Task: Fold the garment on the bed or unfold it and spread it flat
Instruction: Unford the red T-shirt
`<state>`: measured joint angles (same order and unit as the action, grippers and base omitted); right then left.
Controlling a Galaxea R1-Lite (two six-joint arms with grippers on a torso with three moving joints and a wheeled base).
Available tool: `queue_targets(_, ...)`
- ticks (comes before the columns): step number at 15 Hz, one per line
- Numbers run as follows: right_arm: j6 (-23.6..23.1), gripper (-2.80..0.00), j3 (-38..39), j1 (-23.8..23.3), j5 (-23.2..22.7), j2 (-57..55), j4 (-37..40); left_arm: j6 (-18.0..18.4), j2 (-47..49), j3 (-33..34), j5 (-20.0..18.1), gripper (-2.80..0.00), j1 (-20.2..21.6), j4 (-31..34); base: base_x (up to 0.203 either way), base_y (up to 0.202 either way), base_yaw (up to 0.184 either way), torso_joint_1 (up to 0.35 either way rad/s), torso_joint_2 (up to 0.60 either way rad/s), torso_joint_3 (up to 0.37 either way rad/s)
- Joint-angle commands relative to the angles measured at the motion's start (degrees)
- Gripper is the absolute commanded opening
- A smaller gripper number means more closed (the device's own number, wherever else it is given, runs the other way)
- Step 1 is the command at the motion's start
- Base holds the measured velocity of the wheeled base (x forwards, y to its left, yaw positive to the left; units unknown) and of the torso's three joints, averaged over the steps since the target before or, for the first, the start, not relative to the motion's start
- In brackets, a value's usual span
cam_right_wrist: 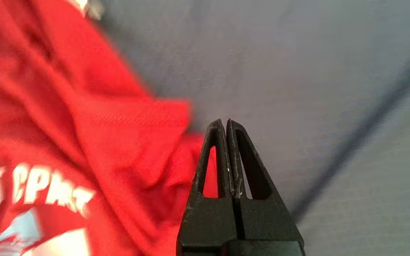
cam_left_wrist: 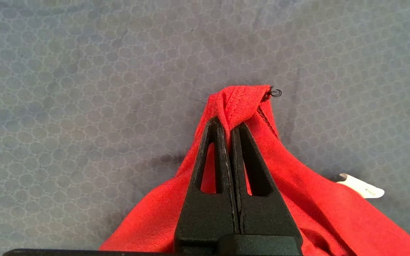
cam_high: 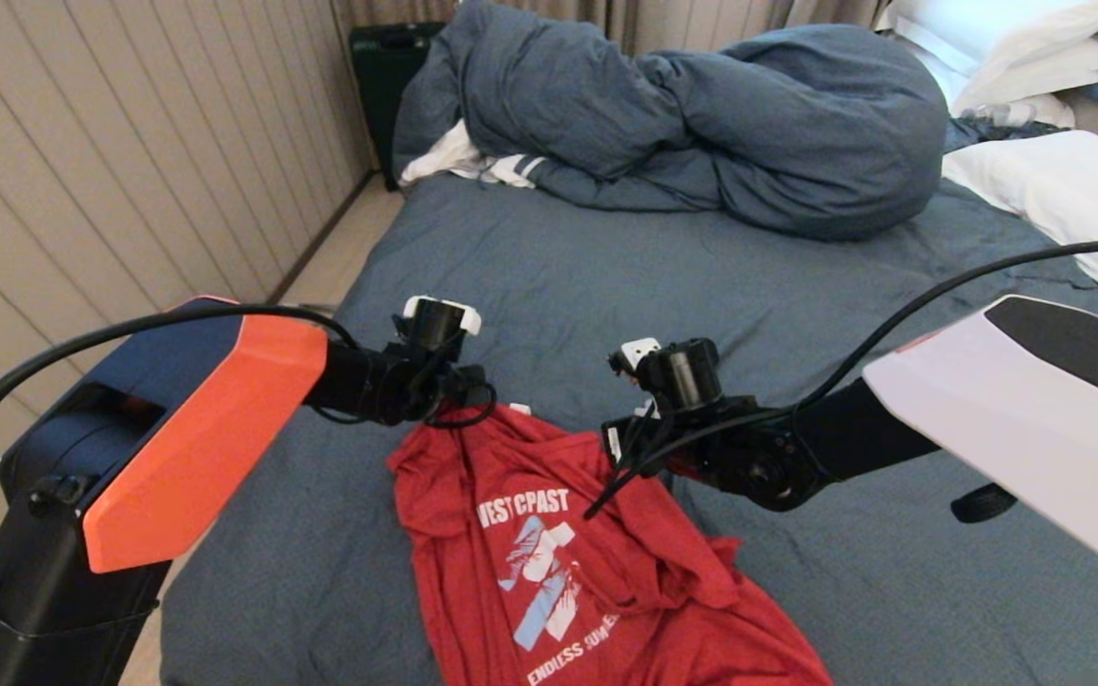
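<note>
Red garment (cam_high: 549, 562) lying rumpled on the near part of the bed (cam_high: 701, 286), printed side up, white "WEST COAST" lettering and light-blue-and-white graphic readable though creased, lower edge running out of the head view at the bottom. Far left corner of the garment (cam_left_wrist: 240, 103) pinched and drawn up into a peak, a loose black thread curling off its tip, small white label (cam_left_wrist: 361, 187) poking out from the fabric nearby. Left gripper (cam_left_wrist: 230, 128) clenched on that corner, both black fingers pressed together with a fold of red cloth clamped between them, dark blue-grey sheet beyond. Same left gripper (cam_high: 468, 391) sitting in the head view at the garment's far left edge, wrist and orange-and-black arm housing reaching in from the left. Right gripper (cam_right_wrist: 227, 122) closed too, fingers meeting tip to tip with nothing between them, poised above bare sheet just beside the garment's (cam_right_wrist: 84, 124) right edge, red folds and part of the white lettering off to one side. Right arm in the head view coming in from the right, wrist over the garment's upper right part. Farther back, bulky blue-grey duvet (cam_high: 701, 124) heaped across the bed, white pillows (cam_high: 1064, 191) at the far right, white striped cloth (cam_high: 473, 162) peeking from under the duvet's left end
</note>
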<state>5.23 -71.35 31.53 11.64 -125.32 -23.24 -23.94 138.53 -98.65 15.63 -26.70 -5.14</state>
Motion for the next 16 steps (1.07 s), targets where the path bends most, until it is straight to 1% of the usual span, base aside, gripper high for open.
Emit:
queue_targets(1,0.58,-1.86,0.00,1.39,-0.01,-1.95,-0.59,-0.14,-0.37,-0.06,0.10,-2.80,-0.02,-0.04,0.000,0.000,0.000,0.000,0.00,0.000)
queue_targets(2,1.01,0.00,-0.10,1.78,0.05,-2.30,-1.37,-0.14,-0.46,-0.14,0.10,-2.80,-0.02,-0.04,0.000,0.000,0.000,0.000,0.00,0.000)
queue_targets(4,0.44,0.00,-0.39,2.31,-0.14,-3.19,-4.75,-0.14,-0.72,-0.14,0.10,-2.80,0.05,-0.04,0.000,0.000,0.000,0.000,0.00,0.000)
queue_targets(11,0.66,0.00,-2.21,3.36,-0.04,-7.31,-5.07,-0.14,-0.72,-0.23,0.10,-2.80,0.07,-0.04,0.000,0.000,0.000,0.000,0.00,0.000)
queue_targets(12,0.74,-2.80,-2.30,3.36,0.14,-7.40,-5.15,-0.22,-0.88,-0.23,0.10,-2.80,0.07,-0.04,0.000,0.000,0.000,0.000,0.00,0.000)
queue_targets(15,0.42,-2.80,-2.99,3.36,0.25,-7.45,-6.55,-0.32,-1.15,-0.14,0.10,-2.80,0.07,-0.13,0.000,0.000,0.000,0.000,0.00,0.000)
queue_targets(16,0.42,-2.80,-4.32,3.36,0.35,-7.76,-6.64,-0.32,-1.16,-0.14,0.10,-2.80,0.07,-0.13,0.000,0.000,0.000,0.000,0.00,0.000)
